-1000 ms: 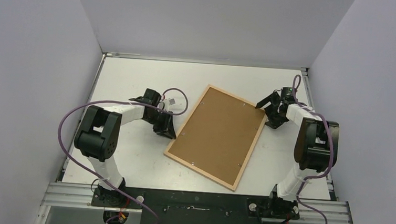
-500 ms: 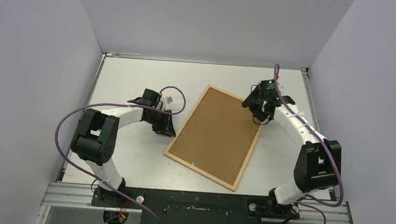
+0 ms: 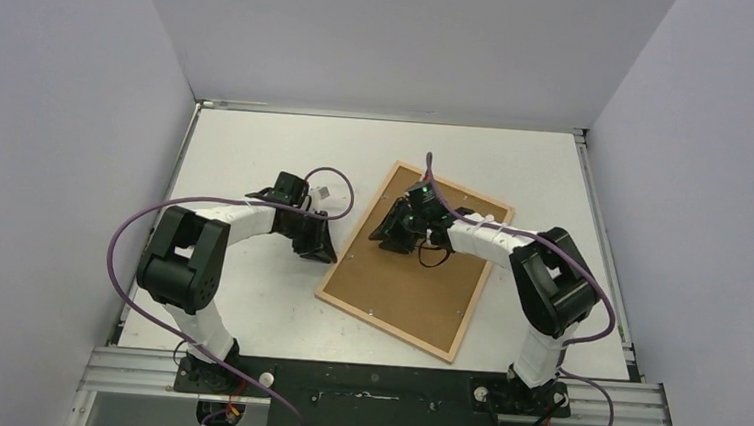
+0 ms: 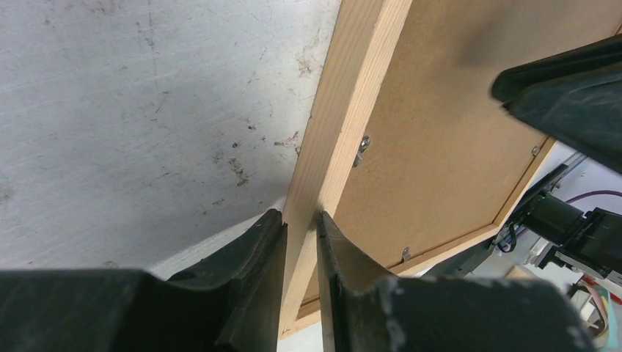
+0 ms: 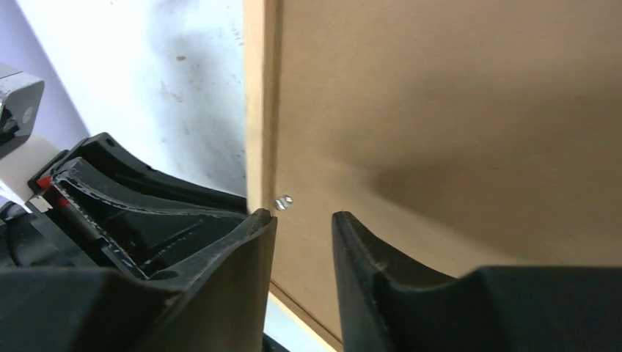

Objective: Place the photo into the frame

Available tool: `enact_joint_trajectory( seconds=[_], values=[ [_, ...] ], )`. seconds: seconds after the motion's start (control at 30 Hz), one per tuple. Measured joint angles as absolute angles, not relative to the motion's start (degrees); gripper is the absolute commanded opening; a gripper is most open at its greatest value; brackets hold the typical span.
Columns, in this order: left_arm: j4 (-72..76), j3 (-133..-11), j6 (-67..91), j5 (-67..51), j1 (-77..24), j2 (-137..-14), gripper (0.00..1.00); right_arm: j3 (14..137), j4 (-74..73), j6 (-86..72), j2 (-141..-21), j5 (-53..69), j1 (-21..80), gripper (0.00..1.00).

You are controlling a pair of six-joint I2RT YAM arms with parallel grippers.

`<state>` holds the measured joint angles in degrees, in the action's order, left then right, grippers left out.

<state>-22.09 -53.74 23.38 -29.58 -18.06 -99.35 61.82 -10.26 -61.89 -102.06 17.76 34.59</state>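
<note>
The left gripper (image 4: 301, 220) pinches the left bar of the frame (image 4: 356, 88), one finger on each side of the wood. The right gripper (image 5: 304, 220) hangs narrowly spread, holding nothing, over the brown backing board (image 5: 455, 110), just short of a small metal tab (image 5: 283, 201) beside that same bar. The step looks like working that tab: bring the tips down square on it and turn gently while the left grip steadies the frame. The frame lies face down and askew in the middle of the bench (image 3: 247, 144), one corner toward the far edge. The photo shows nowhere; perhaps it sits under the board.
</note>
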Motion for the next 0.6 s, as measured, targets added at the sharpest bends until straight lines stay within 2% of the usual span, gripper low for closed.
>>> enact_joint_trajectory(
  seconds=[0.13, 0.3, 0.43, 0.6],
  values=[
    [-21.61, -52.62, 23.77, -30.26, -18.28, -98.78, 0.30, 60.51, -3.88, -65.82, -104.71, 19.35, 37.30, 0.23],
    [-21.63, -50.35, 24.93, -31.97, -18.83, -98.13, 0.32, 58.85, 0.47, -68.73, -106.32, 19.38, 40.25, 0.22],
    [-21.61, -50.17, 25.45, -31.88, -19.03, -97.95, 0.27, 56.84, 3.84, -69.73, -106.32, 19.79, 41.41, 0.31],
    [-21.61, -50.13, 26.26, -31.24, -19.11, -97.91, 0.18, 55.79, 5.61, -69.69, -106.32, 20.05, 42.11, 0.29]
  ],
)
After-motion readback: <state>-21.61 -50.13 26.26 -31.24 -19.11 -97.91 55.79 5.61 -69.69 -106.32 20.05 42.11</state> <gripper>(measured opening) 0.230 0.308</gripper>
